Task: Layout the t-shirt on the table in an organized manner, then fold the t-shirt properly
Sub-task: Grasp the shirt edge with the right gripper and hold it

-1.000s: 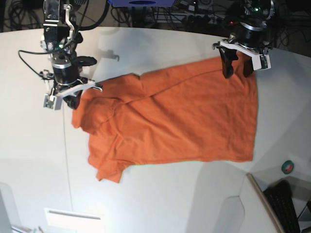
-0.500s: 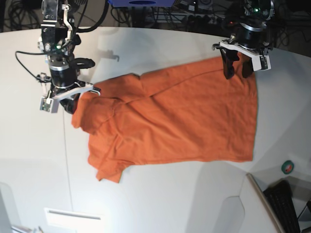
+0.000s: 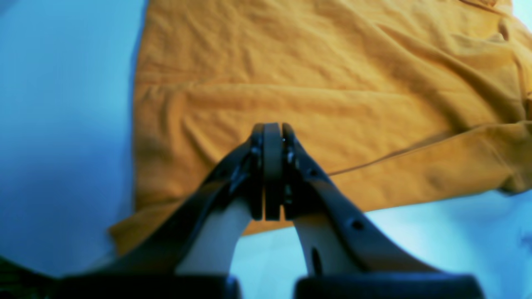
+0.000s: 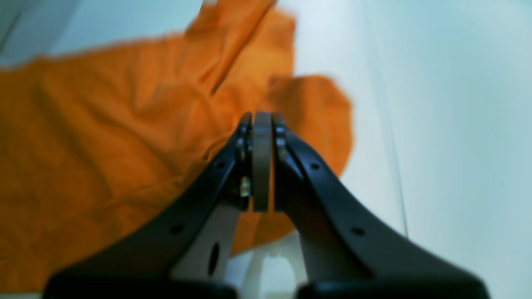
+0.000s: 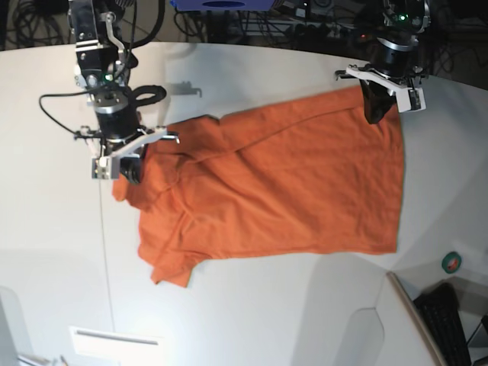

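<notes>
So the plain orange short-sleeved cloth t-shirt [image 5: 274,191] is lying mostly flat on the big smooth white tabletop [image 5: 244,305], still wrinkly near the sleeves. My left hand [image 5: 379,113] is clenched over its hem corner, my right hand [image 5: 130,169] clenched by the sleeve.

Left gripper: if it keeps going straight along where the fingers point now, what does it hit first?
Most likely the t-shirt. In the wrist view the left gripper is shut, tips over the orange cloth near its hem corner, with the table under it. Depth is unclear, so the gap to the fabric cannot be judged.
</notes>
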`<state>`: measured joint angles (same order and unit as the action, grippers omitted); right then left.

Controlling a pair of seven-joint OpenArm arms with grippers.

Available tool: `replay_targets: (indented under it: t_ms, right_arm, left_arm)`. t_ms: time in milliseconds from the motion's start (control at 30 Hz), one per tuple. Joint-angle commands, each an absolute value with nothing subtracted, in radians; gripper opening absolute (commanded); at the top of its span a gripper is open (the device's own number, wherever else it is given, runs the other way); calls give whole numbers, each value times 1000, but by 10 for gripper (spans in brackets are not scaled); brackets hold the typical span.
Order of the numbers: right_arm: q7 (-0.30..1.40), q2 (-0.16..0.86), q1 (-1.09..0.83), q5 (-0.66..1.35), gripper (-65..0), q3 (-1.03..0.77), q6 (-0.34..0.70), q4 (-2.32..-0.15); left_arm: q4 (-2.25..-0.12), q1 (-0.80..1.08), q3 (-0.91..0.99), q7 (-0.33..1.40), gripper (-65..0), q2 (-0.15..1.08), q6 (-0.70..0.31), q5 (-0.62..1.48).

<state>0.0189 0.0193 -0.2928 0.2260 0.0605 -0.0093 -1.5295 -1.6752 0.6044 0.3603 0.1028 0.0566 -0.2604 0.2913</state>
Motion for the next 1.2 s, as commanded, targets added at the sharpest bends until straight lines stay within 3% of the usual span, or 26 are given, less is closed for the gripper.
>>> replay_targets:
  t_ms: [0,167,567,1000,1100,1167]
  right_arm:
    - [7,30,-259,222,-639,65,-10,-1532]
    - [101,27,-180,222,-528,71,-10,-1500]
    - [311,25,19,222,-524,127,-12,-1472]
    - [309,30,-74,222,-537,191,-12,-1538]
    - [309,31,-140,222,-650,189,-12,-1612]
    - [311,31,-177,222,-650,186,-12,-1662]
  left_arm:
    - [-1690,618,363,79,-650,61,-263,300]
    - [-1690,625,397,77,-650,59,-263,300]
    - [-1690,622,504,79,-650,48,-263,300]
    - [-1692,579,452,79,-650,2,-263,297]
    - [-1692,579,435,79,-650,2,-263,291]
    - [-1693,579,423,79,-650,2,-263,291]
